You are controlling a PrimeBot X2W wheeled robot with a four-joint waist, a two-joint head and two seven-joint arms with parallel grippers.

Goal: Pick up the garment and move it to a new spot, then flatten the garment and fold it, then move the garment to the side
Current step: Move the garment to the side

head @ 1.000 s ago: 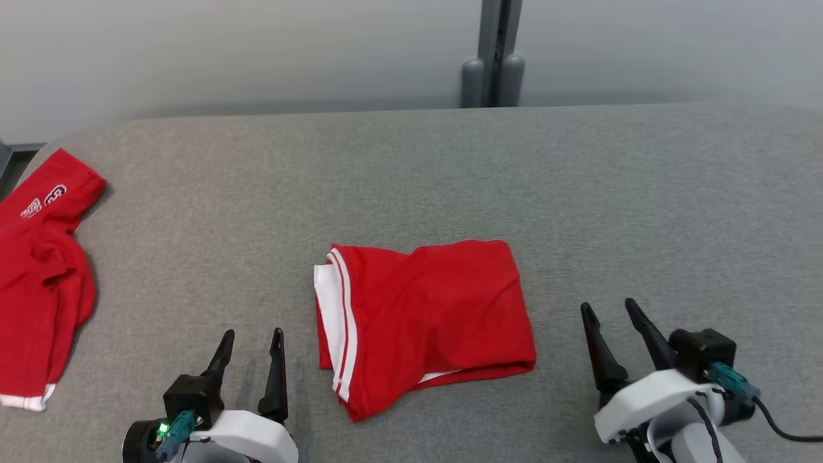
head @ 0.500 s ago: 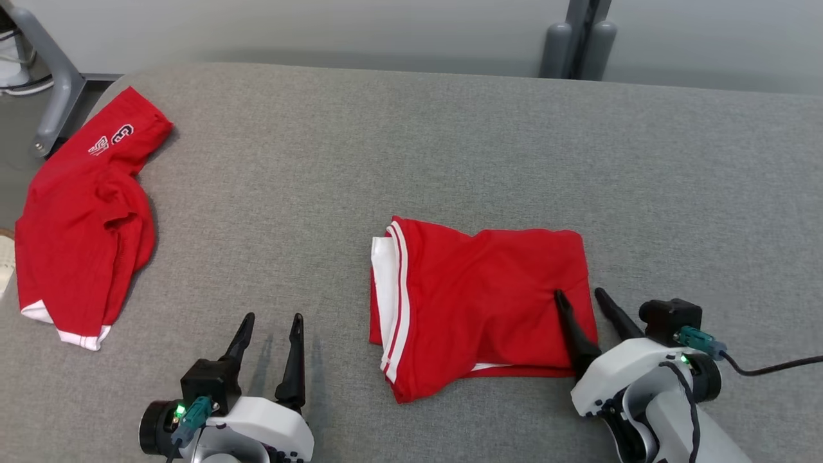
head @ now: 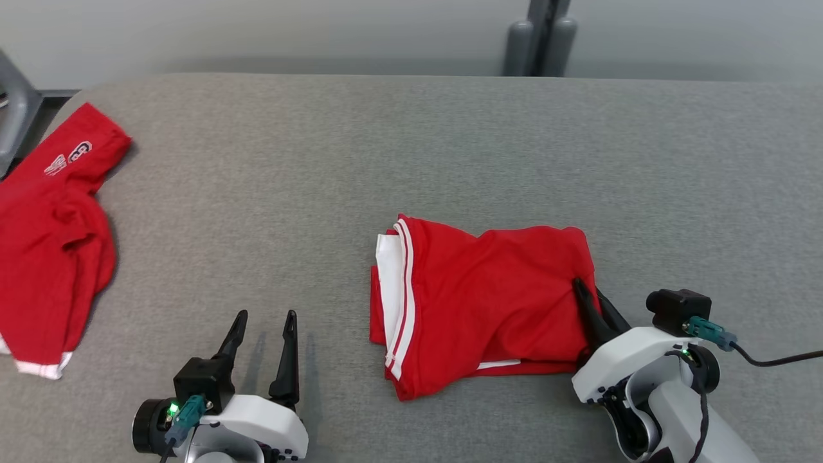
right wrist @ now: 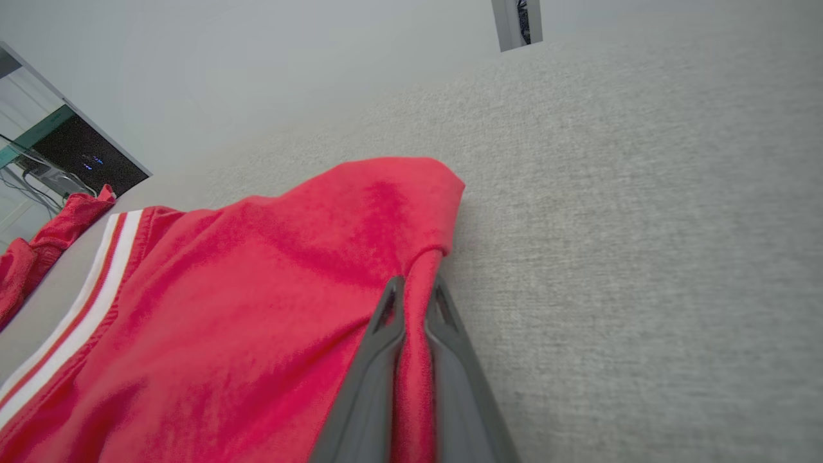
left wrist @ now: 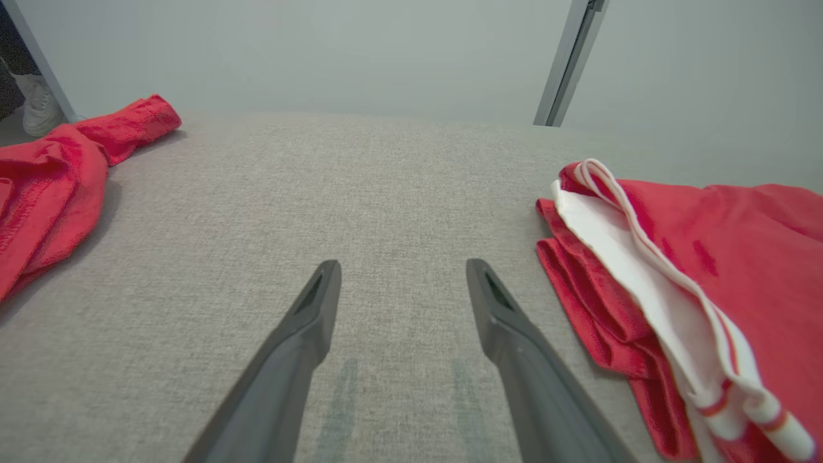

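Red folded garment (head: 482,302): your red knit piece with white striped trim lies folded near the middle of the table, its trimmed hem to the left and a plain fold to the right.
Right claw (head: 586,287): narrowed onto the garment's right edge. The right wrist view shows a thin ridge of red cloth (right wrist: 257,289) pinched between the two fingers.
Left claw (head: 266,315): wide and holding nothing, over bare table just left of the garment and not touching it.
Step, as I judge it: the fold looks done, so the move to the side is what remains.
Risk, layers: you cannot tell how many layers the pinch holds. If it has only the top one, a pull may peel the fold open.
Risk, drag: with a one-edge hold, the loose white-trimmed stack at the left may trail and bunch.
Risk, neighbour: a second crumpled red garment (head: 51,244) lies at the table's left edge, well apart. Steer clear so the two do not tangle.
Surface: a grey woven-fabric table (head: 321,161), coarse-looking and probably grippy, with a rounded far-left corner.
Room: a pale grey wall (head: 257,32) stands behind, with a grey upright post (head: 540,38) against it. A black cable (head: 771,358) trails from the right wrist.
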